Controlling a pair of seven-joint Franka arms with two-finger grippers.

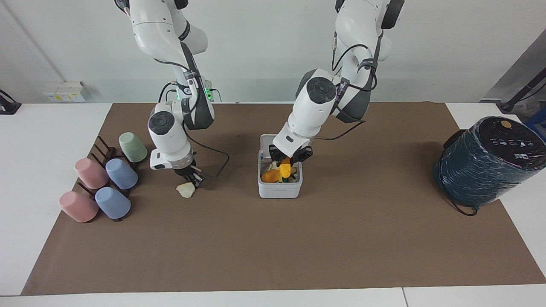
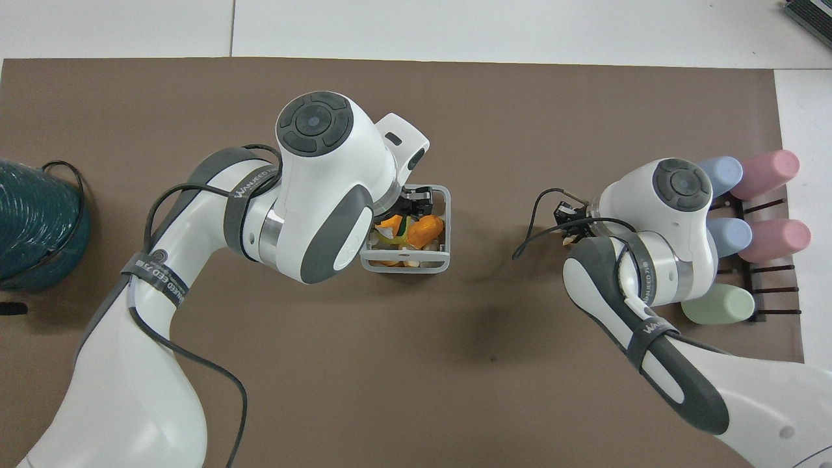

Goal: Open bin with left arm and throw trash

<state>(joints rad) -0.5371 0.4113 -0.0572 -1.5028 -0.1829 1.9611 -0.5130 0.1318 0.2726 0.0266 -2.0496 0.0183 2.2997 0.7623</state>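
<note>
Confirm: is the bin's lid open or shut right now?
Open. The bin shows its contents from above: orange and cream scraps lie inside, and the left gripper hangs over its mouth. The lid itself is mostly hidden by the arm.

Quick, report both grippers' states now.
Left gripper: over the open bin, opening to release yellow-orange trash piece.
Right gripper: at the cream scrap; grip unclear.

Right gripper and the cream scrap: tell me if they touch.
Touching. In the facing view the right gripper is down on the cream scrap, its tip meeting the scrap's upper edge with no gap; the overhead view hides the scrap.
</note>
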